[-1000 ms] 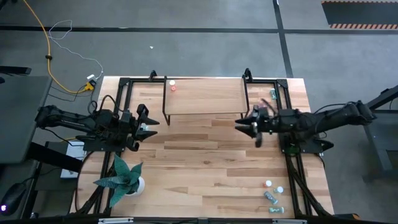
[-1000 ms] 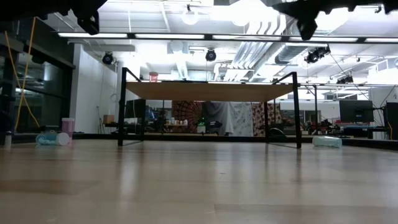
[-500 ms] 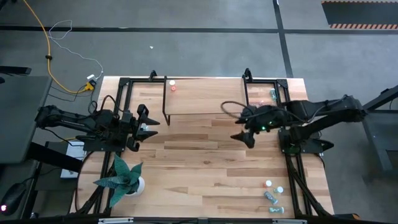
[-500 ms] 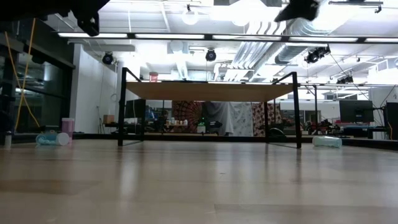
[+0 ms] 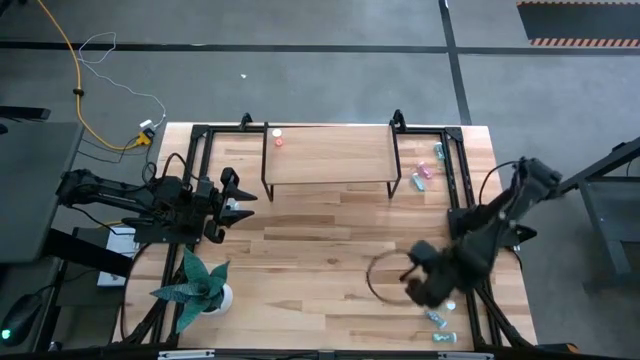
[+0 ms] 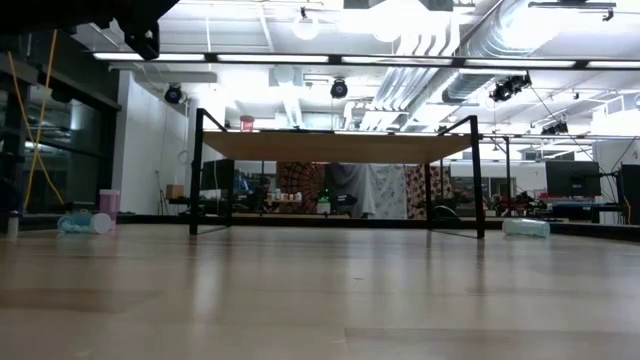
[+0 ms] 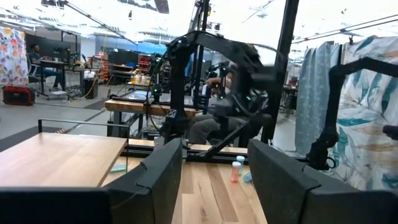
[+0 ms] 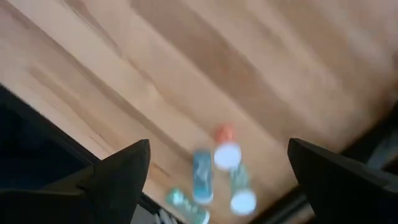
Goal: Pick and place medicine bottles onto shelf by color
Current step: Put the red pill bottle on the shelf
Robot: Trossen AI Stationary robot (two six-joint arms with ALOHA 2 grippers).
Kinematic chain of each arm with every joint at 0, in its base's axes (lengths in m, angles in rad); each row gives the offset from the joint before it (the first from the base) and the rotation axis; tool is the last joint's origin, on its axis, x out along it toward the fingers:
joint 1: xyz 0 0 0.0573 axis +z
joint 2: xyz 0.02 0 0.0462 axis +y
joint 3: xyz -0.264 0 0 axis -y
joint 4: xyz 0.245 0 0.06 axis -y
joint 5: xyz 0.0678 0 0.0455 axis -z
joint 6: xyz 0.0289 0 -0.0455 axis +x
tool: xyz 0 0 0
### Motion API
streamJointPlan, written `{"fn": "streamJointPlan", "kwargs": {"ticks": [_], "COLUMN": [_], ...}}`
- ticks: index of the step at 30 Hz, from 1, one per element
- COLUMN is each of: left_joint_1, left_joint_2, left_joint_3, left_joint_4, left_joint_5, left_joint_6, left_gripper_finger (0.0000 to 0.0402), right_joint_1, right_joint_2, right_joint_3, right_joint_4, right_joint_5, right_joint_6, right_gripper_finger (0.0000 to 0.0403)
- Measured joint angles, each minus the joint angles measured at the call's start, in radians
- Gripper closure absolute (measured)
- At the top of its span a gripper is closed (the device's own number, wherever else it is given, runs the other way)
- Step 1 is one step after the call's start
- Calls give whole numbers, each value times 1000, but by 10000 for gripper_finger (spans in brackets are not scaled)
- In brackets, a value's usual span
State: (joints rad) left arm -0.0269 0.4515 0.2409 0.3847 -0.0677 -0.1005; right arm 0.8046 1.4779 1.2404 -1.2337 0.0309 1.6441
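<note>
- We saw the right gripper [image 5: 420, 285] over the near right part of the table [image 5: 320, 250], just above a small cluster of medicine bottles [image 5: 438, 315] by the table's near right corner; its fingers [image 8: 121, 177] stood wide apart with nothing between them.
- In the right wrist view we counted about four bottles in that cluster: one red-orange bottle [image 8: 225, 147] standing with its white cap toward the camera, a teal one standing likewise, and two teal ones [image 8: 202, 168] lying beside them, their long axes roughly along the table top. Blur kept us from telling more exactly which way each pointed.
- From above, the two nearest-edge teal bottles [image 5: 437, 318] lay on their sides, while two white caps [image 5: 432, 295] marked upright ones.
- A second group [image 5: 425, 172], pink and teal, lay on the table just right of the shelf [image 5: 330, 155]; one teal bottle [image 5: 418, 182] lay on its side, its axis running toward the shelf leg.
- One red-orange bottle [image 5: 278, 139] stood upright at the shelf's far left corner.
- The left gripper [image 5: 238, 205] waited above the table's left side, near the potted plant [image 5: 195, 285], its fingers [image 7: 155, 180] parted and holding nothing.
</note>
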Motion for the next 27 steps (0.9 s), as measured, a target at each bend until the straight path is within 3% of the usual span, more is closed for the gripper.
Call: {"fn": "streamJointPlan", "kwargs": {"ticks": [6,17,27], "left_joint_1": [0,0,0], "left_joint_2": [0,0,0], "left_joint_3": [0,0,0], "left_joint_4": [0,20,24], "left_joint_5": [0,0,0], "left_joint_6": [0,45,51], "left_gripper_finger": [229,229,229], "right_joint_1": [112,88,72], "right_joint_2": [163,294,295], "right_joint_3": [0,-3,-96], "right_joint_4": [31,48,80], "right_joint_5": [-117,-110,-122], "right_joint_6": [178,163,124], "right_gripper_finger": [32,33,99]}}
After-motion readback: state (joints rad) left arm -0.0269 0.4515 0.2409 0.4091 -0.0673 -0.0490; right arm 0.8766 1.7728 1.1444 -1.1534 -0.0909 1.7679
